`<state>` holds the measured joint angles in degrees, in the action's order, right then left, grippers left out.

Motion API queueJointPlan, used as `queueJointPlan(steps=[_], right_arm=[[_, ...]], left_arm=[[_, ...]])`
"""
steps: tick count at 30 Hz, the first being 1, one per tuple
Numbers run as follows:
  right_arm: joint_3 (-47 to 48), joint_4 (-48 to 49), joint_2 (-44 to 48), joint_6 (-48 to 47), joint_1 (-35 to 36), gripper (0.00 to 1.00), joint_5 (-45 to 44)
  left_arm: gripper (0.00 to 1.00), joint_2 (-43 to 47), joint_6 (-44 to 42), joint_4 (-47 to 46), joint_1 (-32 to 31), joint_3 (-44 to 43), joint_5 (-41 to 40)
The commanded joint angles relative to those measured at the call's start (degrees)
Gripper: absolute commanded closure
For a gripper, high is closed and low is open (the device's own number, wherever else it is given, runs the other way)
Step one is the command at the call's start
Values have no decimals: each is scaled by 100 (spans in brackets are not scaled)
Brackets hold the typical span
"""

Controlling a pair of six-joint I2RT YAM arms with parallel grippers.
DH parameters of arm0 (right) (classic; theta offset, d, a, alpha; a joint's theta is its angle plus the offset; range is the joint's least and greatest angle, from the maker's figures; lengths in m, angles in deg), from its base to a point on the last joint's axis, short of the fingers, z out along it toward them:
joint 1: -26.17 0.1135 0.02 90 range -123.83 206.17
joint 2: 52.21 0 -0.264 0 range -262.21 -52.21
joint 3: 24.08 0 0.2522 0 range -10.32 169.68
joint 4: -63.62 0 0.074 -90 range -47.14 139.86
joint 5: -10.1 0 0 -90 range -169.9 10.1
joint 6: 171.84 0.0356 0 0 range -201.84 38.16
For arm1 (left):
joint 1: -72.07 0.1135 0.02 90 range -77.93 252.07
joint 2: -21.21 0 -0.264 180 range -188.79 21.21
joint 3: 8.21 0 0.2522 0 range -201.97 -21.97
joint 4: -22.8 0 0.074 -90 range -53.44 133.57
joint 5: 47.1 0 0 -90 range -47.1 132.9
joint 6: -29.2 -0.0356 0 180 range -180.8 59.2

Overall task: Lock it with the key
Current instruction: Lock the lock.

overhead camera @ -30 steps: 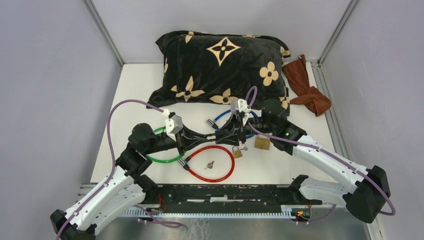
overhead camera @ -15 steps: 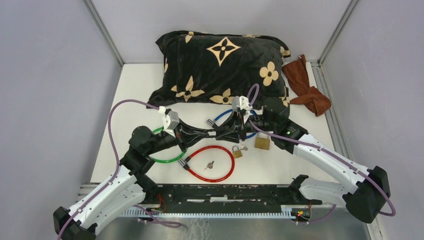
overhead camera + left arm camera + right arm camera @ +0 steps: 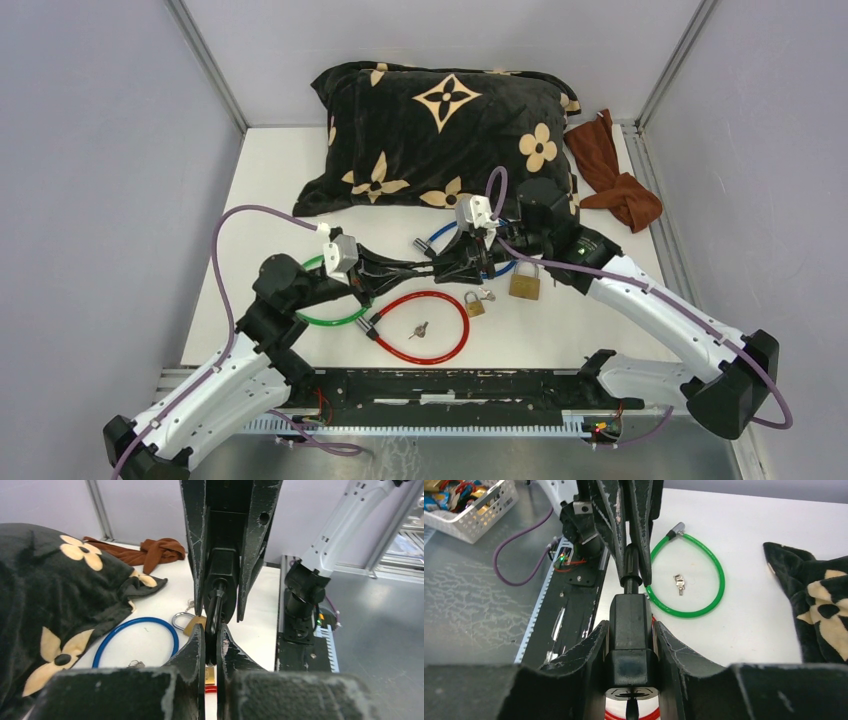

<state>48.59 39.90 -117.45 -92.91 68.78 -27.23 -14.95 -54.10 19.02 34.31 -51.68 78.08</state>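
My right gripper (image 3: 452, 264) (image 3: 630, 626) is shut on a black lock body (image 3: 630, 630) and holds it above the table. A keyhole face with a dark piece in it shows at the body's near end (image 3: 630, 692). My left gripper (image 3: 428, 268) (image 3: 211, 630) meets it tip to tip and is shut on a thin black stem (image 3: 214, 611) (image 3: 630, 562) that sticks out of the body's far end. I cannot tell whether this stem is a key. A blue cable lock lies on the table below.
A green cable lock (image 3: 335, 318) with small keys (image 3: 679, 582), a red cable lock (image 3: 440, 345) around a key (image 3: 420, 328), a small padlock (image 3: 474, 303) and a larger brass padlock (image 3: 524, 285) lie on the table. A black pillow (image 3: 445, 130) and a brown cloth (image 3: 615, 175) are at the back.
Both grippers stay joined at the lock body. The joined pair has risen slightly, the right forearm has swung toward the pillow, and the left wrist has drawn back a little.
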Motion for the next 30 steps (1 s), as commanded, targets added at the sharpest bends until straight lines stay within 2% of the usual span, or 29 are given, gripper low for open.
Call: queueJointPlan(steps=[1,5,8,10,17,20,24,30], right_arm=[[505,-792,-42,-866,274,100,922],[383,-125,-27,-353,274,100,965],[-34,1393,124,729,274,100,912],[-171,1893,199,1083,274,100,816],[-671,3777,303,2663,296,100,-123],[-732,4232,303,3024,388,100,-453],[-695,4283,190,3128,537,100,-668],[-671,4721,209,3622,537,100,-1186]], left_arm=[[98,-49,-259,104,-4,-523,351],[98,-42,270,-84,-10,-513,519],[98,-39,538,-641,-12,-301,335],[98,-31,536,-742,-19,-209,207],[98,-148,916,-1118,-214,108,6],[98,-220,1085,-984,-276,305,-273],[98,-338,1302,-1457,-361,508,-431],[98,-486,1351,-1474,-624,803,-358]])
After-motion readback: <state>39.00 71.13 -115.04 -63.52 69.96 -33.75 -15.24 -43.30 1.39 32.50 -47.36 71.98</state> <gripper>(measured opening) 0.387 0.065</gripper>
